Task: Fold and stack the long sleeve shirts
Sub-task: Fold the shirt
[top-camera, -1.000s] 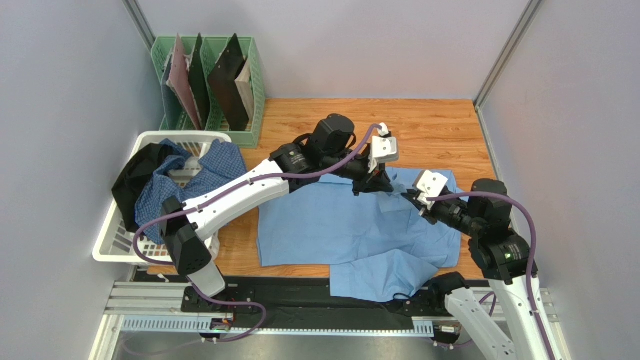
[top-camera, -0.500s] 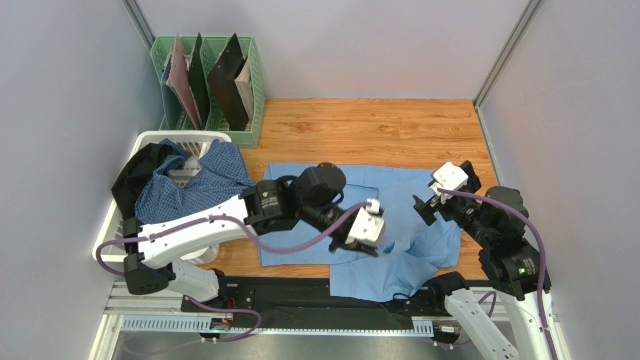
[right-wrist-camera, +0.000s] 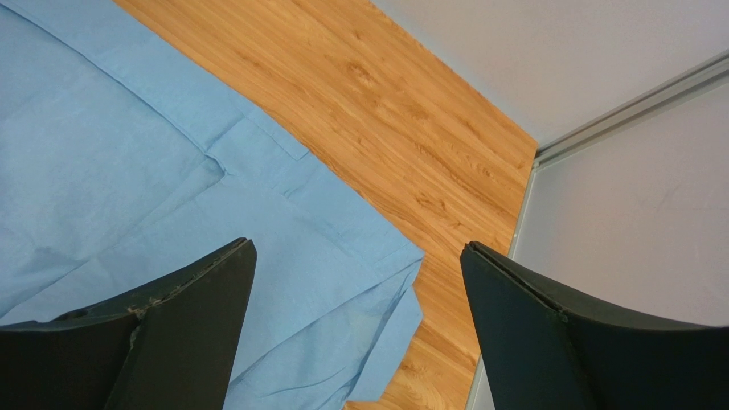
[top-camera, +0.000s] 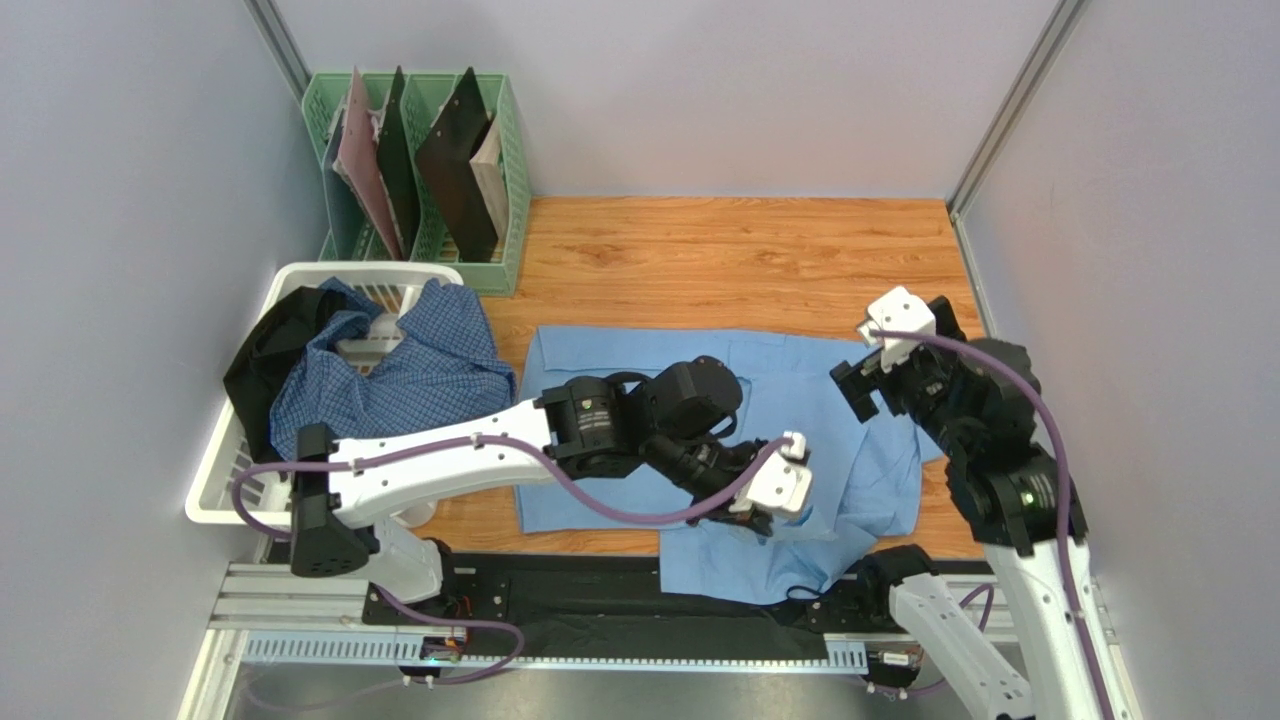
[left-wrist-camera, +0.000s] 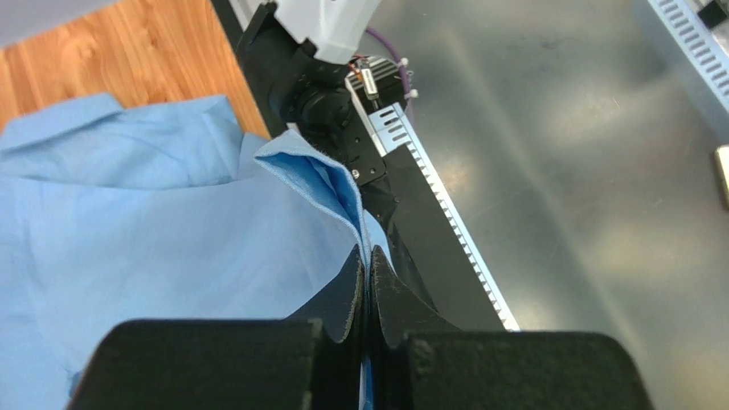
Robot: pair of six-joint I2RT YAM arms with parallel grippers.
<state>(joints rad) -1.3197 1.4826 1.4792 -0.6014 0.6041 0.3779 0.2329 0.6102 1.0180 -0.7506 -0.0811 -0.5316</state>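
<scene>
The plain light blue shirt (top-camera: 860,477) lies spread across the middle of the wooden table (top-camera: 721,255), mostly flat with some wrinkles; its far edge runs roughly straight across, while its near part spills past the table's front edge onto the black strip (top-camera: 601,578) where the arm bases sit. A raised fold of that near cloth is pinched in the left hand (top-camera: 760,518), whose two dark fingers (left-wrist-camera: 351,290) are pressed tight together with the blue fabric running up out of the gap between them, as the left wrist view shows (left-wrist-camera: 368,266). The left arm reaches from its base low across the shirt, elbow out to the left, forearm lying over the cloth and the wrist turned toward the near right of the garment. The right hand (top-camera: 860,378) hangs above the shirt's far right corner with its fingers spread wide and nothing between them (right-wrist-camera: 357,248); under it lie the shirt's hem and bare wood. The right arm stands folded upright from its base at the right. The blue-and-white checked shirt (top-camera: 436,360) sits crumpled in a white laundry basket (top-camera: 218,488) at the left edge, beside a dark garment (top-camera: 271,353) draped over the rim. Behind the basket stands a green file rack (top-camera: 508,180) holding upright folders
</scene>
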